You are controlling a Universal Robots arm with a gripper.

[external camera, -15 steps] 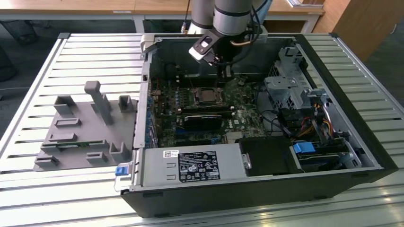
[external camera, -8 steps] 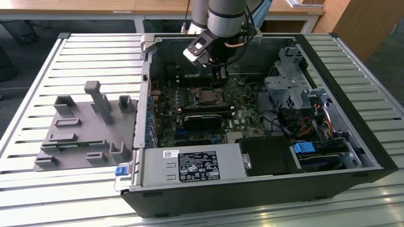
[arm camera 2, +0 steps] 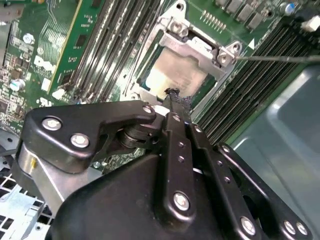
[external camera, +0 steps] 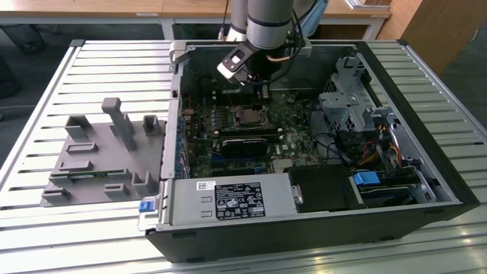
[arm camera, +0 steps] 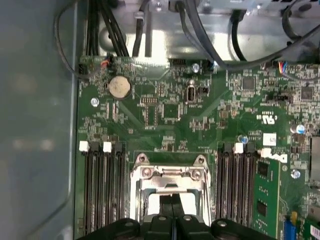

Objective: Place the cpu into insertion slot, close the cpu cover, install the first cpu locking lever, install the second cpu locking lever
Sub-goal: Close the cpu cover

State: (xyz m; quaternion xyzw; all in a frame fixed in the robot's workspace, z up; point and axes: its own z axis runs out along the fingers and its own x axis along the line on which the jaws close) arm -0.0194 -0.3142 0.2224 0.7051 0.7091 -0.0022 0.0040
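Honestly, the tool [arm camera 2: 172, 97] is closed on nothing, tip beside the cpu [arm camera 2: 176, 74] mid-frame; a slip could gouge it.

My work surface: slatted metal table [external camera: 68, 240], pale ribs running across exterior view's width, light glaring on nearest ribs. Two things lie directly on it. Black desktop computer case [external camera: 304, 237] lies on its side, open face up, on exterior view's right half of table. Grey moulded fixture plate [external camera: 88, 168] lies flat on exterior view's left, just beside case wall; upright posts [external camera: 120, 123] of differing heights rise from it.
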